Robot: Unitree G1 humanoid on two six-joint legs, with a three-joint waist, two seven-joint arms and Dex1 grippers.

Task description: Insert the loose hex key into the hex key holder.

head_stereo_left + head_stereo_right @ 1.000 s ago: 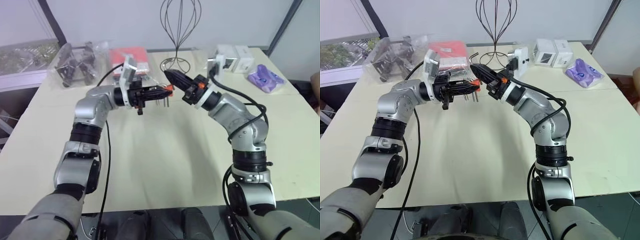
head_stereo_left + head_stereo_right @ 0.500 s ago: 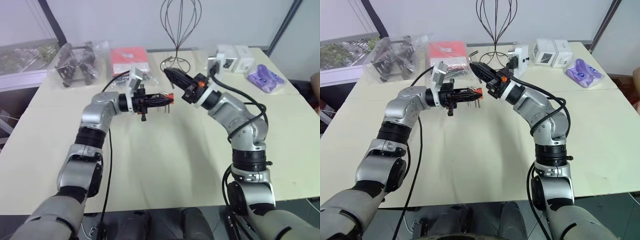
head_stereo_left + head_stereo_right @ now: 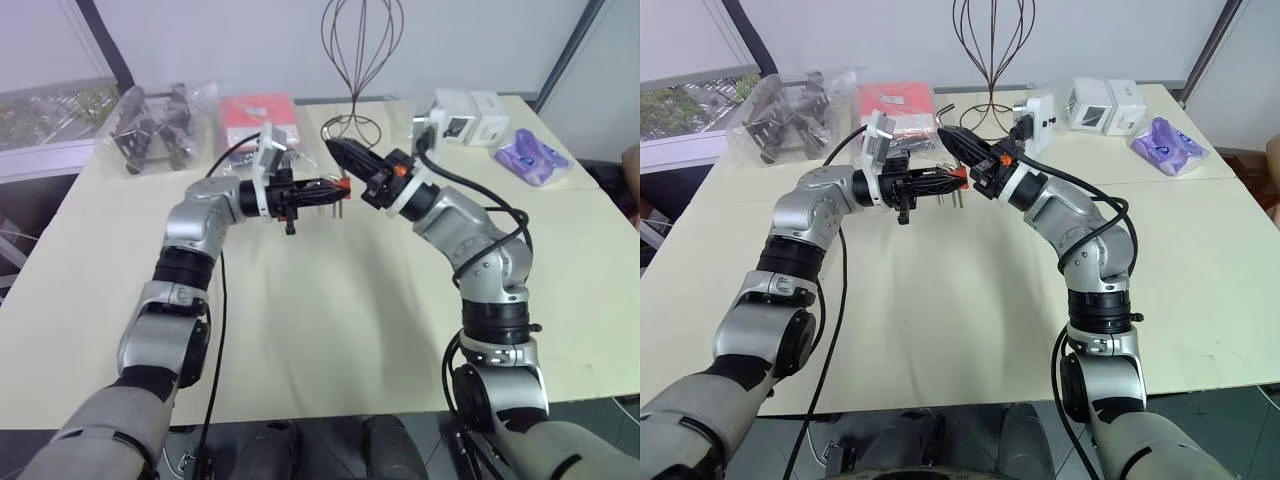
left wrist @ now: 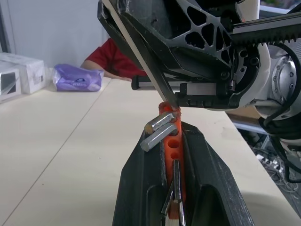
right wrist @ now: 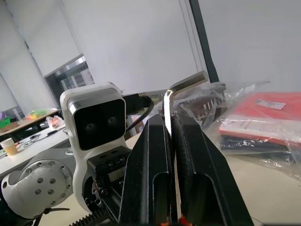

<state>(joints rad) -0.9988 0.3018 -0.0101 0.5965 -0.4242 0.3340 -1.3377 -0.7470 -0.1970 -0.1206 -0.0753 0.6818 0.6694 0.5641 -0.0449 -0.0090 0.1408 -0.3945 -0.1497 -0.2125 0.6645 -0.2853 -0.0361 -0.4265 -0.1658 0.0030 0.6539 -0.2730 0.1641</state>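
My left gripper [image 3: 332, 188] is shut on the hex key holder [image 3: 341, 185], a small orange-red block held in the air over the middle of the far half of the table. In the left wrist view the hex key holder [image 4: 171, 123] stands between the black fingers [image 4: 148, 165], with short shiny grey keys sticking out of it. My right gripper [image 3: 335, 150] is shut on the loose hex key [image 5: 166, 107], a thin grey rod whose bent end shows past the fingertips. The loose hex key [image 4: 141, 56] slants down and its lower tip meets the top of the holder.
At the table's far edge stand a black wire stand [image 3: 362, 60], a red packet in a clear bag [image 3: 258, 115], a bag of dark parts [image 3: 150, 130], white boxes [image 3: 465, 108] and a purple bag [image 3: 530, 158]. A person in red [image 4: 113, 59] sits beyond the table [image 3: 330, 320].
My left forearm has shifted slightly, elbow drawn in, while the holder stays beneath the right gripper. Both grippers remain shut on their things.
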